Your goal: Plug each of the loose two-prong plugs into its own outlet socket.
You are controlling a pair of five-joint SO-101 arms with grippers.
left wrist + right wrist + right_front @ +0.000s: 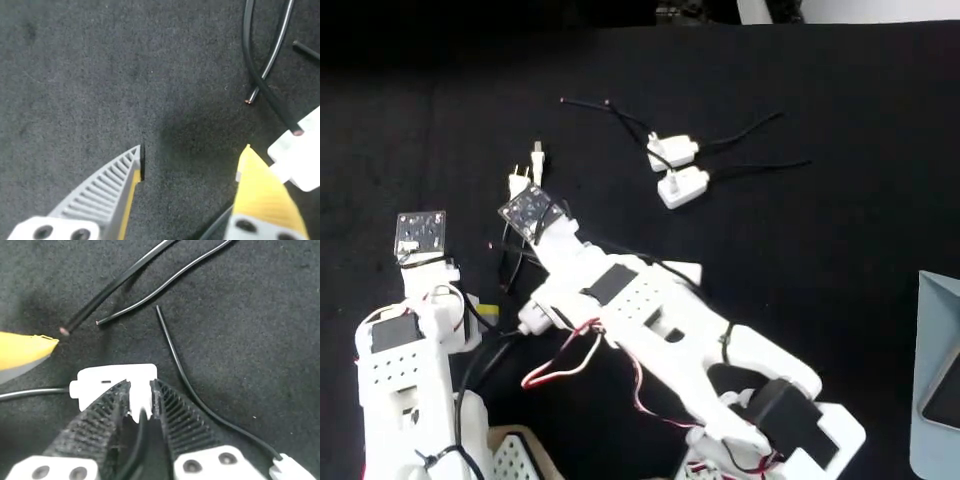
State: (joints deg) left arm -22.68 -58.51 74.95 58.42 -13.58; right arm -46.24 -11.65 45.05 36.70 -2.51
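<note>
Plug (100, 380) pinched in right hand (140, 386), black wires (170, 347) strewn alongside.

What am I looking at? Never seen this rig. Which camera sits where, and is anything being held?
Two small white robot arms sit side by side at a table covered in black cloth. The high view comes from a fixed camera looking down. The other two come from a camera on each arm's wrist, looking along its end effector. On the cloth lie an outlet socket and a second socket, both white with black cords, and two loose plugs. The right end effector is shut on a white plug. The left end effector is open over the cloth and holds nothing.
</note>
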